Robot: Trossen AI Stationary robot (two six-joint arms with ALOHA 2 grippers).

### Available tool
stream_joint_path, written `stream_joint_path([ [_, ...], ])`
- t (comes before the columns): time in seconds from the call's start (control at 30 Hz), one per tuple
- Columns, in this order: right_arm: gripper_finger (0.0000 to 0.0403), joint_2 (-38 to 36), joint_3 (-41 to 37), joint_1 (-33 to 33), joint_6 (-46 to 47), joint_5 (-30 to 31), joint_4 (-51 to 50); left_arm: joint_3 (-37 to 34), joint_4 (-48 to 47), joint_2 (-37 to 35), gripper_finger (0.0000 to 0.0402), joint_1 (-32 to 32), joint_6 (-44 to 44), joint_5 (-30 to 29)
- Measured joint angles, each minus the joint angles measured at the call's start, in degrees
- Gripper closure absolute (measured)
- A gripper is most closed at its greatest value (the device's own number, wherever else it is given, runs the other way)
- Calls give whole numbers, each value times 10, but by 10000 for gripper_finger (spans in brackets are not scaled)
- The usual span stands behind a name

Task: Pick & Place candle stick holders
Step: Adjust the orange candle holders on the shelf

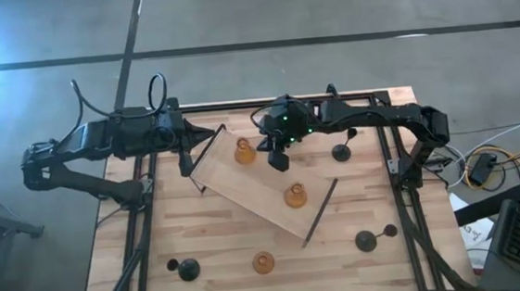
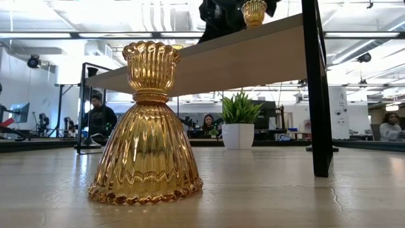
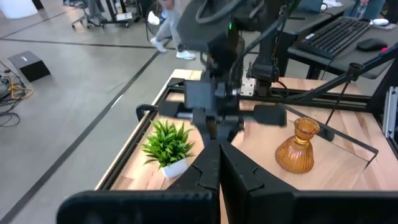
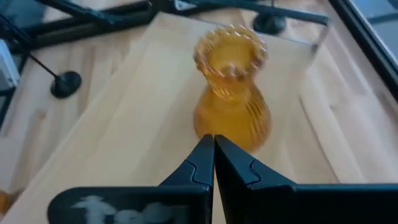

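Nearest, one amber holder (image 2: 147, 126) sits on the counter (image 1: 213, 251); two ride the tray (image 1: 245, 188) — three black ones remain. Both end effectors, left (image 1: 185, 162) and right (image 1: 280, 159), pressed together, empty.

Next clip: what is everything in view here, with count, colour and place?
amber candle stick holders: three, amber-orange; two on the tray, one on the table near its front edge.
black candle stick holders: three visible, black; one right of the tray, two near the front edge.
tray: one, light wood, dark handles; table centre, diagonal.
potted plant: one, green, white pot; near the table's back edge.
people: three, room behind.
left gripper: shut, by the tray's left end.
right gripper: shut, over the tray.
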Motion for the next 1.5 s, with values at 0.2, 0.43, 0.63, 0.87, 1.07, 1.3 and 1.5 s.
stream_joint_path([
  [0.2,395,-74,12,26,-1,48,-104,0,-2,0,394,0,0,0],
  [0.43,395,-153,-21,64,42,97,-238,0,6,0,393,0,1,0],
  [0.63,395,-196,-105,114,120,109,-227,0,10,0,392,0,1,0],
  [0.87,395,-215,-169,180,185,109,-161,0,13,0,392,0,6,0],
  [1.07,395,-201,-177,203,195,125,-140,0,16,0,392,0,5,0],
  [1.3,395,-197,-174,206,198,126,-124,0,17,0,392,0,5,0],
  [1.5,395,-196,-165,206,198,124,-104,0,17,0,392,0,7,0],
])
